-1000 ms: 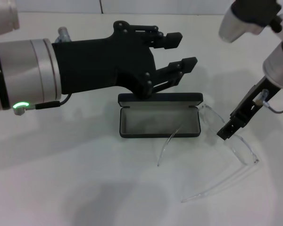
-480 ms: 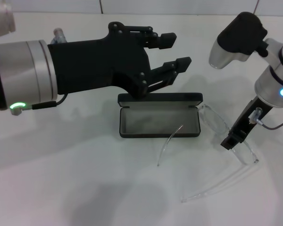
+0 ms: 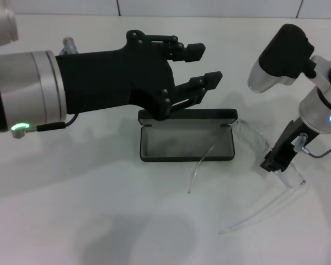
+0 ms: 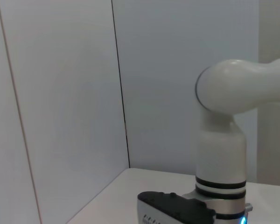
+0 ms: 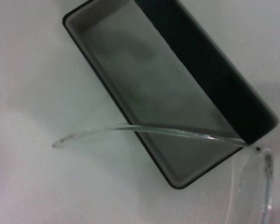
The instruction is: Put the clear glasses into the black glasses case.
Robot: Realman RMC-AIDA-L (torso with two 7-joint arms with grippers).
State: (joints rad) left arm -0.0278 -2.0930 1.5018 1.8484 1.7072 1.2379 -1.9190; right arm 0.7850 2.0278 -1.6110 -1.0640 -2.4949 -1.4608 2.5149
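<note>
The black glasses case (image 3: 168, 141) lies open at the table's middle, its lid standing up at the back and its grey lining bare. The clear glasses (image 3: 252, 140) lie just right of it with arms unfolded. One thin arm reaches over the case's front right corner, which shows close up in the right wrist view as clear glasses (image 5: 154, 129) crossing the black glasses case (image 5: 144, 79). My right gripper (image 3: 273, 161) comes down on the lens and is closing on it. My left gripper (image 3: 204, 66) hovers open above the lid, holding nothing.
A white table (image 3: 99, 221) carries everything, with bare surface in front of and left of the case. The right arm's white elbow (image 3: 325, 90) hangs above the table's right side. A pale wall (image 4: 60, 93) stands behind the table.
The right gripper has shifted slightly right and toward me, and the glasses have slid a little with it. The left gripper has drifted slightly left and lower over the case lid.
</note>
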